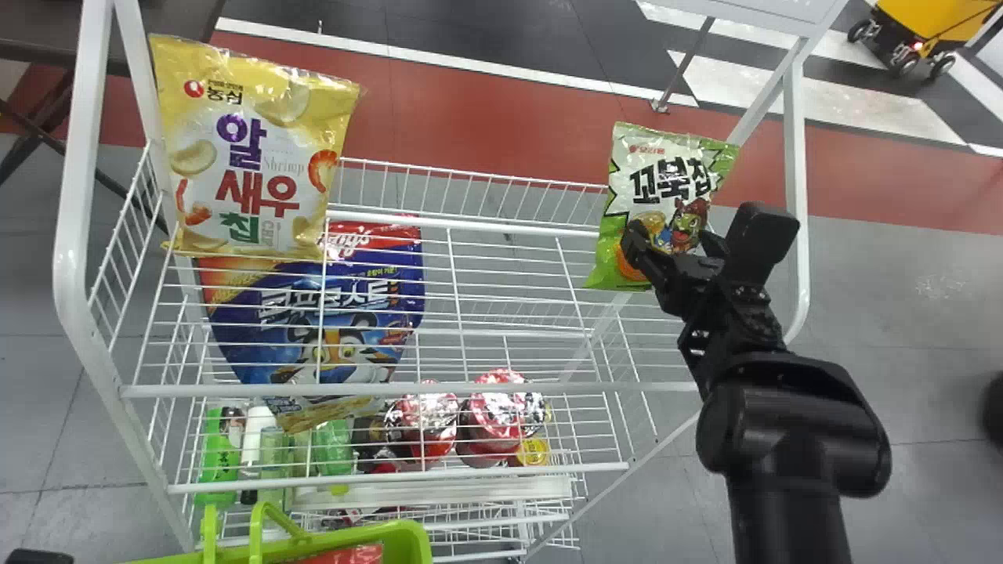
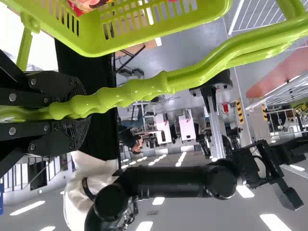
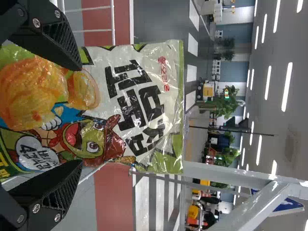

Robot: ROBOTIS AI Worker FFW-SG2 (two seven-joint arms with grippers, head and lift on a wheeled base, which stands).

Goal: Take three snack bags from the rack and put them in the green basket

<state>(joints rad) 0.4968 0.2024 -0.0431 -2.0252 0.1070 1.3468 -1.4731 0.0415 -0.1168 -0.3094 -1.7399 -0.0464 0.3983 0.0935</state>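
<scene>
My right gripper (image 1: 668,239) stands open in front of the green snack bag (image 1: 654,176), which is upright at the rack's (image 1: 376,388) right side. Seen from the right wrist, the bag (image 3: 139,106) lies beyond the gripper (image 3: 80,115), whose two fingers are wide apart near its side edges. A yellow shrimp snack bag (image 1: 258,149) and a blue bag (image 1: 345,313) are at the rack's left. The green basket (image 1: 407,540) shows at the bottom edge with something red inside. In the left wrist view my left gripper (image 2: 79,107) is shut on the handle of the basket (image 2: 159,29).
The rack's white right-hand post (image 1: 795,180) rises beside the right gripper. Lower in the rack are red-lidded cups (image 1: 494,415) and green bottles (image 1: 219,454). A dark table (image 1: 47,39) stands behind at the left.
</scene>
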